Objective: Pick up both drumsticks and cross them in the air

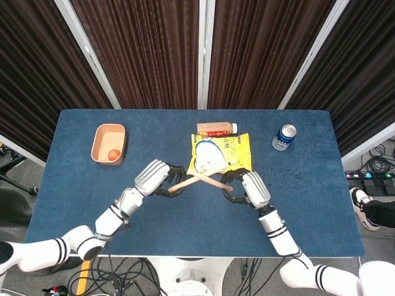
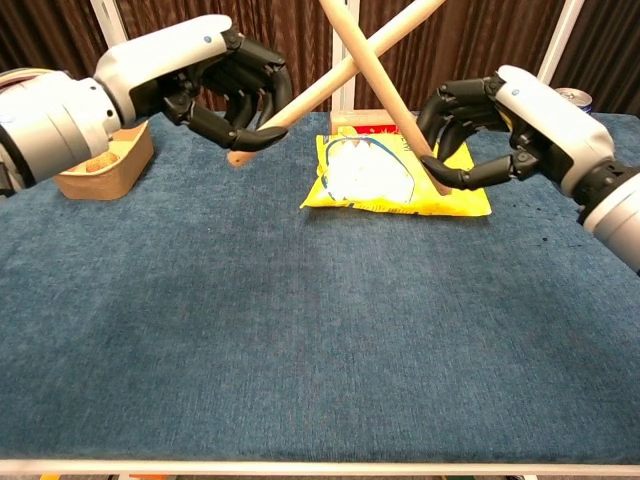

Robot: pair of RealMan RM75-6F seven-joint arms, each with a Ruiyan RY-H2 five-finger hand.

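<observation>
Two light wooden drumsticks are crossed in the air above the blue table (image 1: 185, 228). My left hand (image 1: 155, 177) (image 2: 215, 80) grips the lower end of one drumstick (image 2: 320, 85), which slants up to the right. Gripping the other drumstick (image 2: 385, 90), which slants up to the left, is my right hand (image 1: 248, 187) (image 2: 485, 125). The sticks meet in an X between the hands, over the near edge of the snack bag. In the chest view both tips run out of the top of the frame. In the head view the left-held stick (image 1: 185, 183) and the right-held stick (image 1: 216, 182) overlap.
A yellow snack bag (image 1: 229, 148) (image 2: 400, 180) lies at the table's middle, with a bottle (image 1: 216, 129) lying behind it. A blue can (image 1: 284, 137) stands at the far right. A wooden tray (image 1: 99, 145) (image 2: 100, 175) holding an orange ball (image 1: 113, 155) sits at the far left.
</observation>
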